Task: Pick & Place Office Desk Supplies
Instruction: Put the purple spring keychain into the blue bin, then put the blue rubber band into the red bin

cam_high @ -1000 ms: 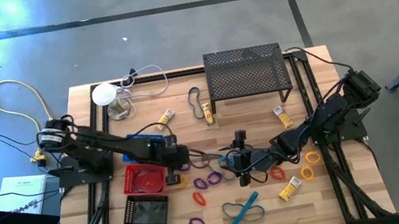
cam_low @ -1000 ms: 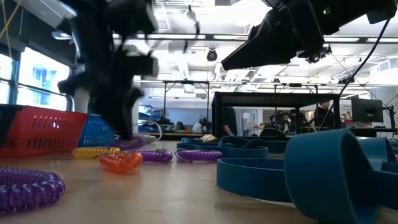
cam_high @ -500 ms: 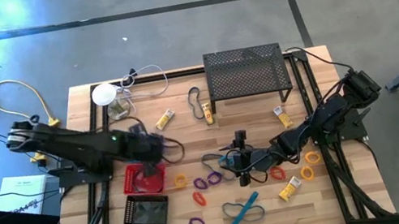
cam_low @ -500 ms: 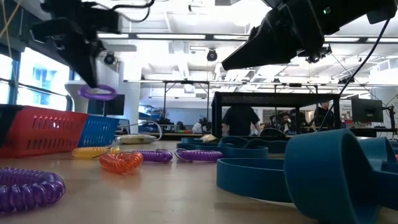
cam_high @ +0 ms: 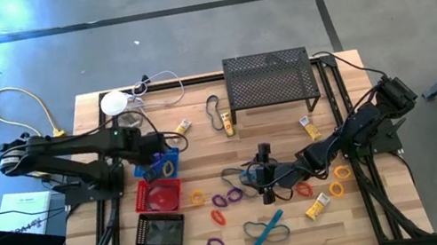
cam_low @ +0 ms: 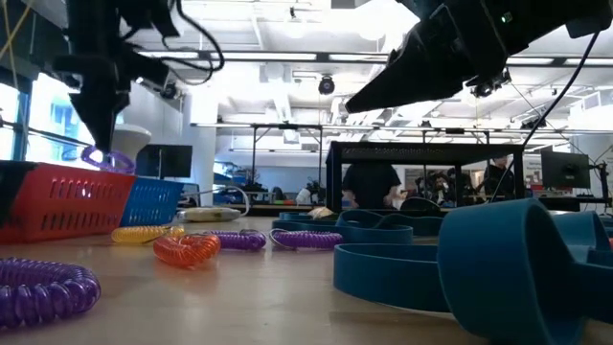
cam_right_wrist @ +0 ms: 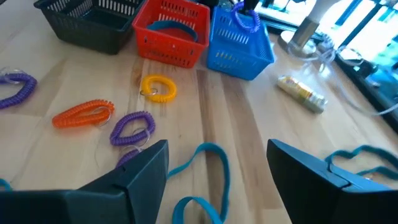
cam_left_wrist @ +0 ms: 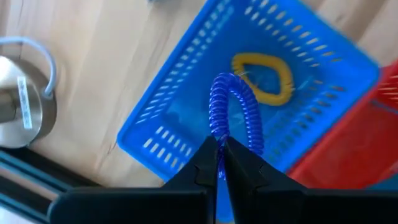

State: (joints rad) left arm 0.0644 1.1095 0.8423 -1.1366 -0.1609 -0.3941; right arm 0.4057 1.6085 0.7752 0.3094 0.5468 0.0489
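- The light wooden table (cam_high: pixel 201 125) was seen from above, with a black mesh metal shelf (cam_high: pixel 271 80) standing at its far edge.
- A blue plastic basket (cam_left_wrist: pixel 186 124), a red plastic basket (cam_high: pixel 159 196) and a black plastic basket (cam_high: pixel 159 232) were set in a row on the table's left side.
- The left gripper (cam_left_wrist: pixel 219 163) was held above the blue basket, clenched on a purple coiled ring (cam_left_wrist: pixel 233 112); a yellow coiled ring (cam_left_wrist: pixel 264 78) lay inside that basket.
- The right gripper (cam_right_wrist: pixel 217 168) was held low over mid-table, its fingers spread and nothing grasped, near a blue elastic loop (cam_right_wrist: pixel 208 168).
- Orange and purple coiled rings (cam_high: pixel 225 202) and a yellow-and-white short tube (cam_high: pixel 317 207) lay scattered nearby.
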